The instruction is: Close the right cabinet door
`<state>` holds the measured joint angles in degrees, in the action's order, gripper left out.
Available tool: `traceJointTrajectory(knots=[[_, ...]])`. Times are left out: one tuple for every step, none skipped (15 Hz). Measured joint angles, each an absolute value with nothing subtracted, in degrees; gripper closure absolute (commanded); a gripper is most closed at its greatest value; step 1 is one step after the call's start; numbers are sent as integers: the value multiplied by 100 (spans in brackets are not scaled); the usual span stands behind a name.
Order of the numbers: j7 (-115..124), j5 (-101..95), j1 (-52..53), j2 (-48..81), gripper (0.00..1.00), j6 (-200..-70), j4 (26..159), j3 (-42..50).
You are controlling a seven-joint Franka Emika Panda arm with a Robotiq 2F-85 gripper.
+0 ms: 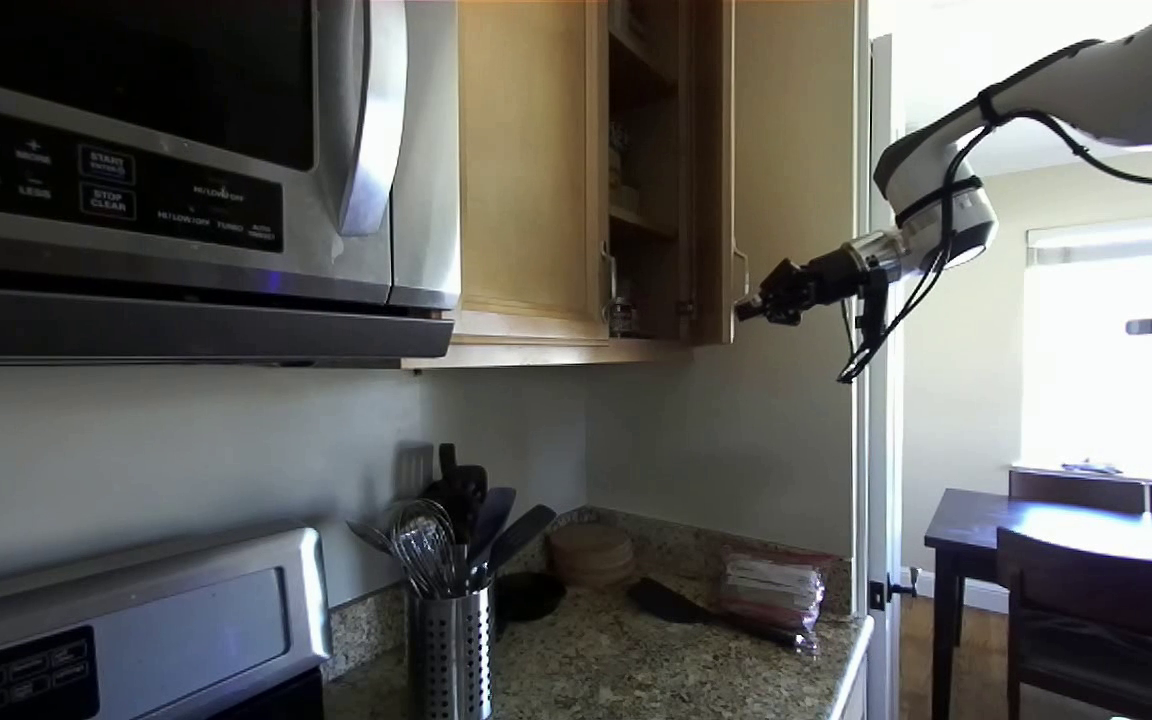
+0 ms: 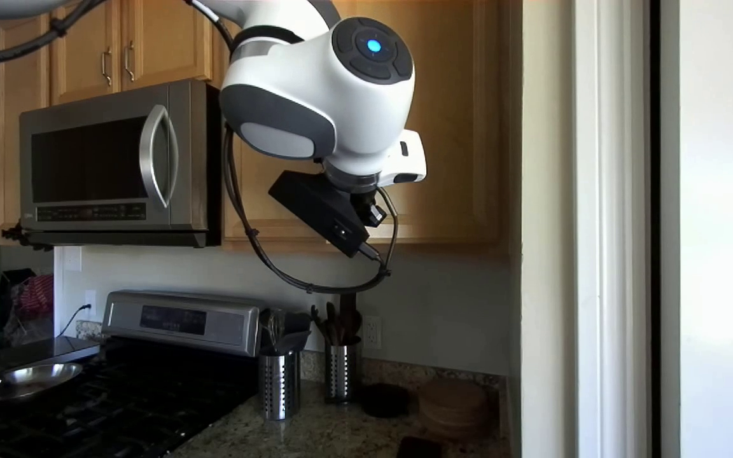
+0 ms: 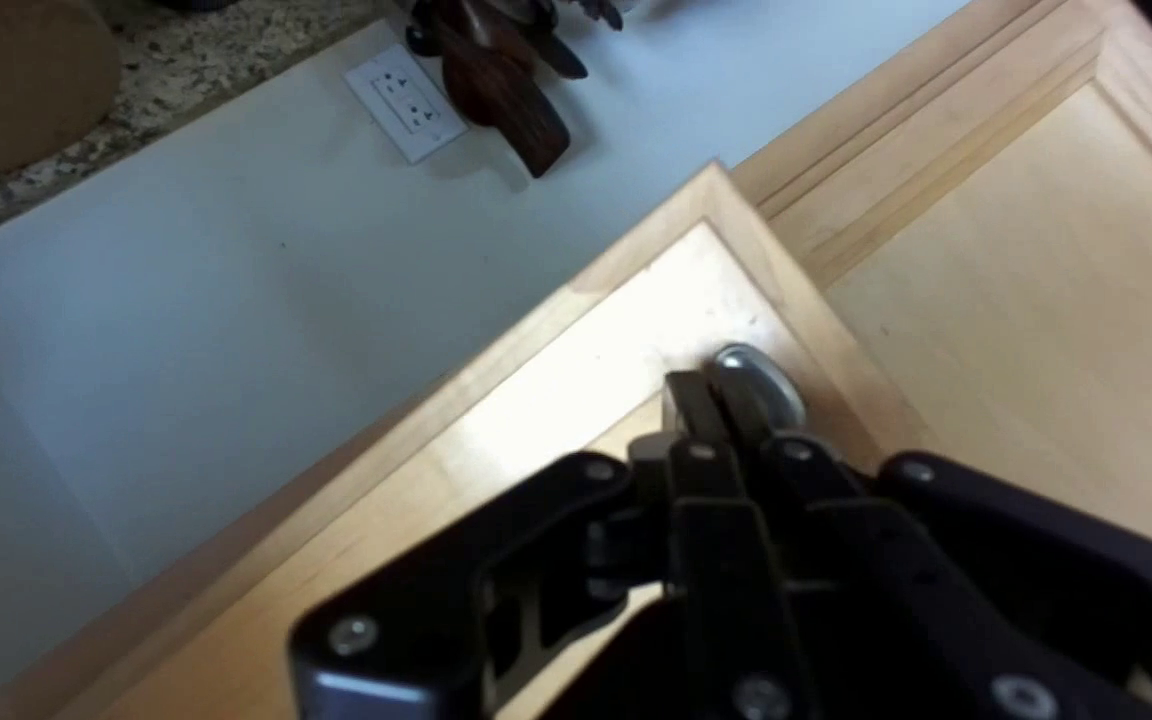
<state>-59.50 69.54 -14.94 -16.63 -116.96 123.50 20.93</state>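
– Gripper (image 3: 714,395) nearest the cam in wrist view, btm ctr over to btm R. Fingers (image 3: 694,402)?

– Pressed together, tips abt mid-frame. Silver handle (image 3: 781,392) just R of 'em; can't tell if touching.

– Where's the right cabinet door (image 3: 536,425)?

– Directly behind the fingers, slanted, lower L up to a corner above ctr. Left door (image 3: 1046,270) takes the R side. Outlet (image 3: 406,103) + wooden utensils (image 3: 511,90) up top, L of ctr.

– And in an exterior view?

– Microwave (image 1: 196,190) up close, upper L. Right cabinet door's swung out, seen near edge-on, upper frame R of ctr, w/ shelves (image 1: 641,222) showing just L of it. Arm (image 1: 1116,90) spans upper R; fingertips near the handle, contact unclear. Steel holder (image 1: 451,650) w/ whisk (image 1: 423,545) etc. btm, L of ctr. Plastic pack (image 1: 771,590) on the counter (image 1: 576,670), lower R. Dark table (image 1: 981,508) far R.

– Again in an exterior view, what's up front?

– Same arm, top ctr, blue light (image 2: 374,45) on it. Fingers hidden, so can't tell their state from that side. Cabinet fronts (image 2: 449,114) behind, partly covered; can't tell the door's angle. Microwave upper L, pan (image 2: 35,378) on the stove (image 2: 150,381) lower L.
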Motion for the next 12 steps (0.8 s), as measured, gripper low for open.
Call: traceJointTrajectory(knots=[[-5950, 6985, -1494, -1679, 95, -11571, 12350, 2071], [-5950, 7036, -1494, -1701, 95, -11500, 12350, 2038], [-5950, 7102, -1494, -1730, 95, -11492, 12352, 1992], [-5950, 7204, -1494, -1758, 95, -11498, 12351, 1941], [-5959, 7346, -1494, -1788, 95, -11546, 12350, 1873], [-5979, 7478, -1494, -1815, 95, -11605, 12349, 1802], [-5983, 7524, -1494, -1837, 95, -11692, 12346, 1718], [-5983, 7526, -1494, -1848, 95, -11798, 12344, 1628], [-6009, 7511, -1494, -1847, 95, -11924, 12344, 1543], [-6087, 7488, -1494, -1843, 95, -12051, 12344, 1468], [-6194, 7461, -1494, -1832, 94, -12179, 12344, 1417], [-6298, 7433, -1494, -1821, 95, -12317, 12344, 1387]])
